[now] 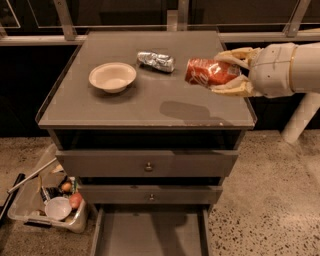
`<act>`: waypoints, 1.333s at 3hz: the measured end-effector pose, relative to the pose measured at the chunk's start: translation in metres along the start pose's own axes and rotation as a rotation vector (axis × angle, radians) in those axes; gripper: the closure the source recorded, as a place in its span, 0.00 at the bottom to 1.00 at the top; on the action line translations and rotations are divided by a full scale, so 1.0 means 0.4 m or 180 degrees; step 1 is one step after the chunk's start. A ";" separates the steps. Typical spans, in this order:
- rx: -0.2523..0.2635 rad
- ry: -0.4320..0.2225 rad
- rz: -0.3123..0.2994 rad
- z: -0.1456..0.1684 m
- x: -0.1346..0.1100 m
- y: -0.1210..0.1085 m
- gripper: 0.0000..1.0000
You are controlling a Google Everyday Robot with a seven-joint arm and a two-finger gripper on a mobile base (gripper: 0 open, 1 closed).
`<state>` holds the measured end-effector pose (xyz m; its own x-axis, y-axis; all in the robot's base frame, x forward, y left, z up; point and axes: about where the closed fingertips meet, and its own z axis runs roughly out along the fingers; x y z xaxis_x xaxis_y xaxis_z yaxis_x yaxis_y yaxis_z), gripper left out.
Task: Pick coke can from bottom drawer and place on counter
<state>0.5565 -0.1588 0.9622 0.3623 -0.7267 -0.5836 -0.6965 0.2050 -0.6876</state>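
**Coke can in end effector, over right side of counter**

- Edges: the counter [150, 107] is flat to its edges, with no raised rim. A rail with glass panels [175, 12] runs close along the counter's back edge. A white post [300, 120] stands on the floor off the counter's right side.
- Room: open surface across the counter's right half and front. A soft shadow [187, 111] lies on it under the can.
- The bowl [112, 76] is on the counter's left half, well apart from the can. The crumpled foil packet [156, 61] is at the counter's back middle, near the can's free end but not touching.
- The end effector [222, 73] reaches in from past the counter's right edge, fingers pinched on the coke can [207, 72], one on its far side and one on its near side.
- The can is on its side, slightly tilted, free end toward the counter's middle. It is held above the surface, not resting on it.
- Under the counter are two knobbed drawers [147, 162]. The bottom drawer [150, 235] is pulled out, flat grey floor showing.
- A plastic bin [47, 202] of odds and ends sits on the speckled stone floor [270, 200], left of the counter's base.
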 end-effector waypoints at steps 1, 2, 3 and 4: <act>-0.0209 -0.0248 0.0212 0.092 0.016 -0.008 1.00; -0.0415 -0.0379 0.0387 0.163 0.031 -0.001 1.00; -0.0537 -0.0399 0.0546 0.224 0.065 -0.001 1.00; -0.0564 -0.0245 0.0808 0.270 0.121 -0.001 1.00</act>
<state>0.6412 -0.1234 0.8877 0.2043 -0.6140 -0.7624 -0.8652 0.2511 -0.4340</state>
